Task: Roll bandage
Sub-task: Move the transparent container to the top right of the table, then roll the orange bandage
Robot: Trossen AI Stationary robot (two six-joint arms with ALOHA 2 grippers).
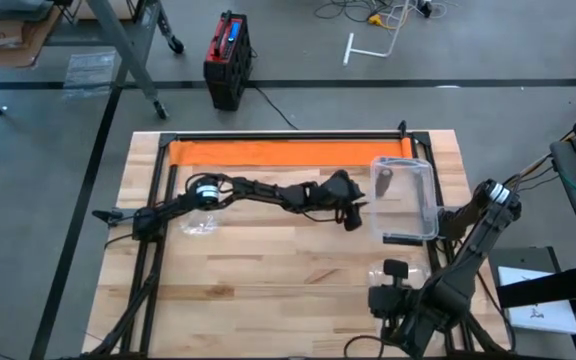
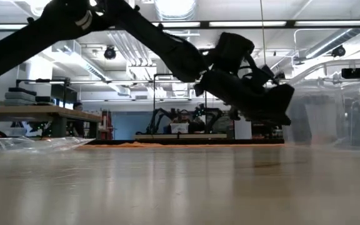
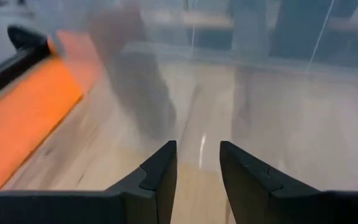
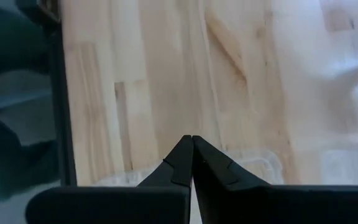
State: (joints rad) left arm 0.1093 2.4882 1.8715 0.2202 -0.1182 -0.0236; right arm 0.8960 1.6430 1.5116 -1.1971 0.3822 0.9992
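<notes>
My left pincer (image 1: 353, 215) hangs above the table (image 1: 268, 270) near its middle, arm stretched out across the wood. In the left wrist view the two fingers (image 3: 160, 174) stand a narrow gap apart with something most likely between them: partly open, probably holding the clear container's wall.

My right pincer (image 1: 395, 268) waits at the near right of the table, fingers (image 4: 185, 158) pressed together, holding nothing.

Bandage: I cannot pick out a roll or loose strip with any certainty. The only long flat candidate is the orange band (image 1: 288, 153) along the far edge of the table, its long axis running left to right. Whether that is the bandage, I cannot tell.

A clear plastic container (image 1: 405, 197) stands just beside the left pincer, on its right; the left wrist view looks straight into it.

Judgement: the orange band lies beyond the left pincer, toward the far edge, and the left arm is clearly the nearer.
</notes>
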